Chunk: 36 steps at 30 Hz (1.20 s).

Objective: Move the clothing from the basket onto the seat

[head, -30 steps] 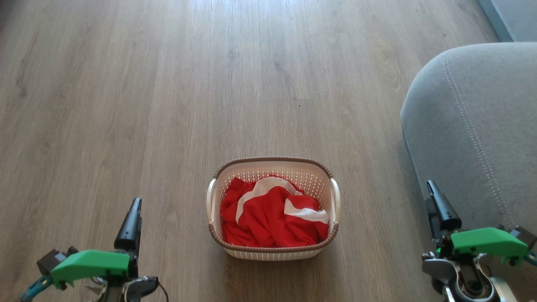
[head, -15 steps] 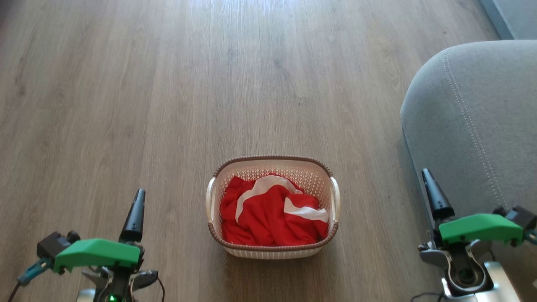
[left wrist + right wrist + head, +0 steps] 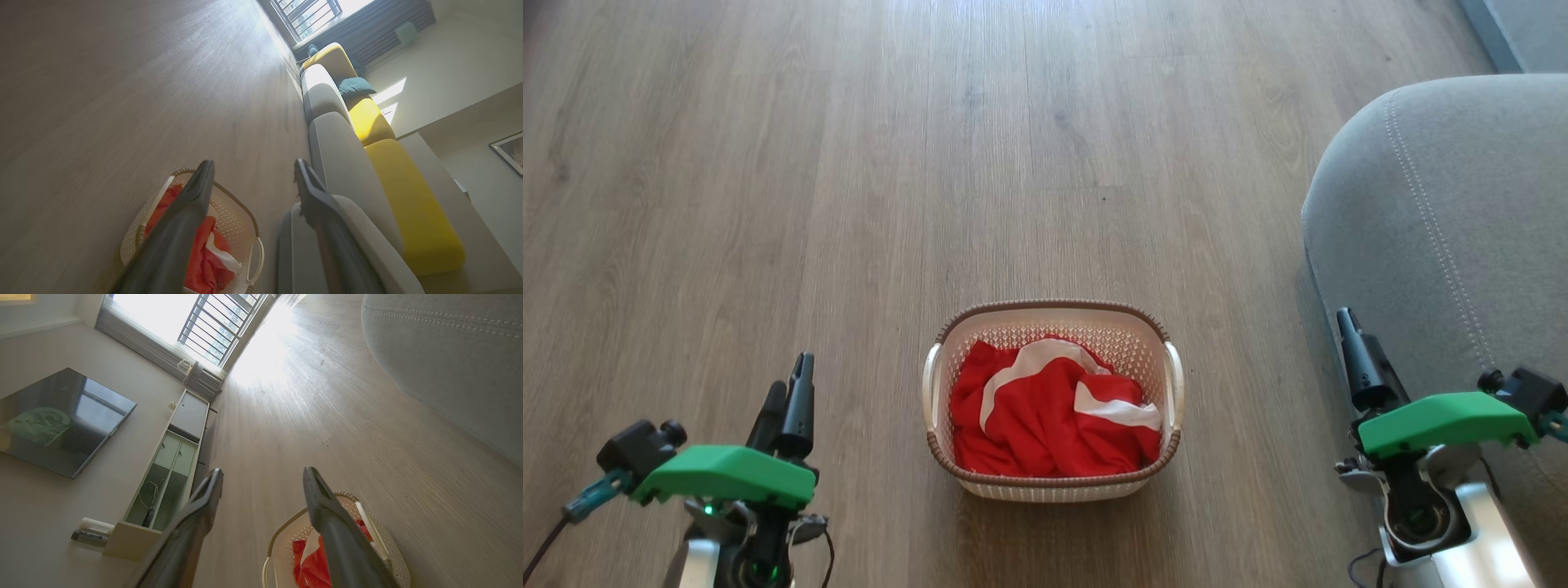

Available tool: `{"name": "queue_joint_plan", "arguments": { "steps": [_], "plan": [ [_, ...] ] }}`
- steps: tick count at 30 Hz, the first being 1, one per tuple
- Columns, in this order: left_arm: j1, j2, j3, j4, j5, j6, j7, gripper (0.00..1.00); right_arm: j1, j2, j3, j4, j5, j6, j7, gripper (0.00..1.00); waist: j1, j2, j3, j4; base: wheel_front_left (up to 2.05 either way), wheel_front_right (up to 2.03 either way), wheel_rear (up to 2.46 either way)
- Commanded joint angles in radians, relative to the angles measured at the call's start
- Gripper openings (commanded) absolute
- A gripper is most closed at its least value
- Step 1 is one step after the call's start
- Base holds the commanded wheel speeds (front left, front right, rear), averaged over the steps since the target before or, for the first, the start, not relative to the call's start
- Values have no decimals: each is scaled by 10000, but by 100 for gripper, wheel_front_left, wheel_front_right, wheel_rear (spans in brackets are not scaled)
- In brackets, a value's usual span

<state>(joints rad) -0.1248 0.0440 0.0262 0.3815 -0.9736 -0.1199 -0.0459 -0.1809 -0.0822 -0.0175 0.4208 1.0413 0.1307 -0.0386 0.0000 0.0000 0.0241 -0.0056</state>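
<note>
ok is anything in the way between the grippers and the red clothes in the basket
Nothing visible. The clothing lies uncovered in the basket, with bare floor between it and the left gripper and right gripper, both open.

You have no text, number, brand or sign that can be read in any view. The clothing [image 3: 1045,433] in the basket [image 3: 1052,305] shows you only red folds and white bands. In the left wrist view, the framed picture [image 3: 510,149] on the wall is cut off by the edge and too small to make out.
</note>
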Motion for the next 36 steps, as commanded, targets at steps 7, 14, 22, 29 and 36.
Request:
{"name": "queue_joint_plan", "arguments": {
  "steps": [7, 14, 22, 29, 36],
  "plan": [
    [-747, 226, 73, -316, 1302, -50, -302, 100, -822, -238, 209, -40, -1180, 1, -353, 100, 0, 0, 45, -17, 0, 0, 0],
    [-906, 259, 11, -299, 2388, 7, -507, 100, -1057, -271, 342, 240, -2074, 1, -561, 100, 0, 0, 67, -33, 0, 0, 0],
    [-1091, 314, -76, -172, 3482, 83, -741, 100, -1316, -332, 487, 409, -3070, 1, -798, 100, 0, 0, 128, -33, 0, 0, 0],
    [-1215, 360, -105, -23, 4361, 186, -946, 100, -1532, -371, 609, 625, -3908, 1, -1005, 100, 0, 0, 133, -38, 0, 0, 0],
    [-1361, 414, -155, 85, 5268, 312, -1150, 100, -1748, -408, 647, 793, -4783, 1, -1212, 100, 0, 0, 141, -44, 0, 0, 0]
  ]
}}
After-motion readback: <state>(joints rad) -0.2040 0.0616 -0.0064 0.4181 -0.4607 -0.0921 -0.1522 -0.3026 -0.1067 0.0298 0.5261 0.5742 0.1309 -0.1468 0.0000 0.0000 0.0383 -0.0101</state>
